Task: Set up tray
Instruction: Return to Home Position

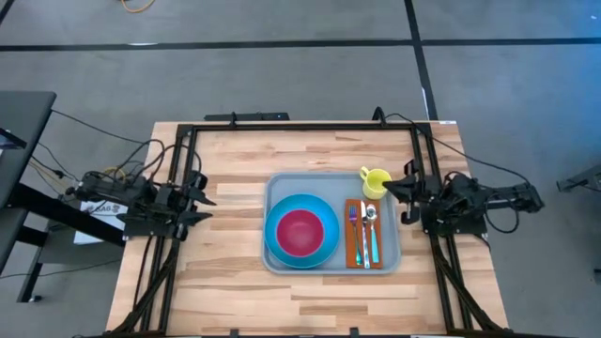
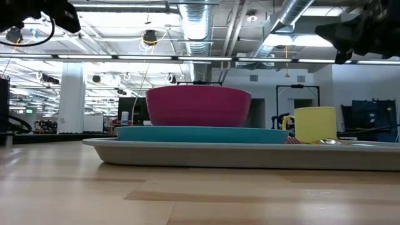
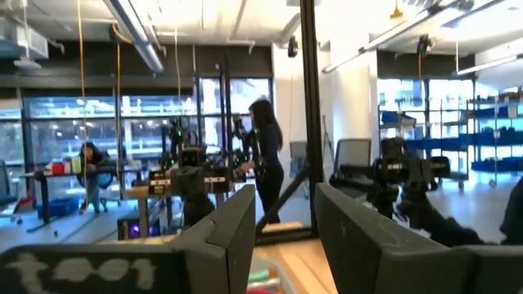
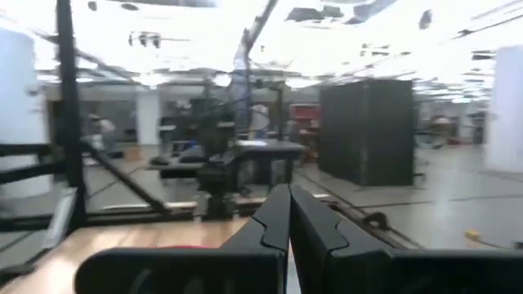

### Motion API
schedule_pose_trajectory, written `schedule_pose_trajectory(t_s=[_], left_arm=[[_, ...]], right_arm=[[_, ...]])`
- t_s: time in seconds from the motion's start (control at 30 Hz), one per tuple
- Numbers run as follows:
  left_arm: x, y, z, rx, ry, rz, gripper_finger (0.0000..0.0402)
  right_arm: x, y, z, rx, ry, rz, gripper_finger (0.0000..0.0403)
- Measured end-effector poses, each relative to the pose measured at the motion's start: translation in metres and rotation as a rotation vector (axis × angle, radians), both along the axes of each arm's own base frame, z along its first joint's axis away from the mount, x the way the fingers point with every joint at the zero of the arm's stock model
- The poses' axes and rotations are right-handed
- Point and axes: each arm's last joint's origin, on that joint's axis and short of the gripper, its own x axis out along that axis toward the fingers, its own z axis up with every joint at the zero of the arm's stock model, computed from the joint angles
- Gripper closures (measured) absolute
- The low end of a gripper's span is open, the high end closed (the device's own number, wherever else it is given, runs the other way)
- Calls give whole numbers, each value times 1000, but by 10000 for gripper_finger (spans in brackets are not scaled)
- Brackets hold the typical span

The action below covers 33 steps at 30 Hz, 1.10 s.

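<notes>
The pale grey-blue tray (image 1: 282,188) lies on the wooden table, right of centre. On it rests a round blue plate (image 1: 319,246) with a pink bowl (image 1: 299,231) inside. Beside the plate an orange-brown napkin (image 1: 350,246) carries a fork, a knife and a spoon. A yellow-green cup (image 1: 375,182) stands at the tray's far right corner. My left gripper (image 1: 207,199) hovers open at the table's left edge, nothing between its fingers (image 3: 233,233). My right gripper (image 1: 396,192) hovers shut at the right edge, above and beside the cup, fingers (image 4: 274,220) together.
A black metal frame (image 1: 300,125) runs around the table's far edge and both sides. Bare wood lies between the left gripper and the tray and along the near edge. In the low view the tray's rim (image 2: 250,153) spans most of the table's width.
</notes>
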Motion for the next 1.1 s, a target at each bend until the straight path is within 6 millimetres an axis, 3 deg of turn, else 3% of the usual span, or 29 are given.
schedule_pose_trajectory(t_s=[0.23, 0.5, 0.63, 0.77, 1.1], left_arm=[[8, -3, -26, -1, 34, -34, 283], [11, -4, -38, -16, 164, -39, 283], [14, 0, -52, 17, 298, 109, 283], [15, 3, -53, 101, 314, 245, 283], [16, 3, -54, 104, 331, 248, 283]], right_arm=[[0, -5, -1, 44, 4, -82, 403], [0, -5, -1, 111, -8, -64, 403], [0, -5, -1, 111, -8, -63, 403], [0, -5, -1, 111, -8, -62, 403], [0, -5, -1, 111, -7, -62, 403]])
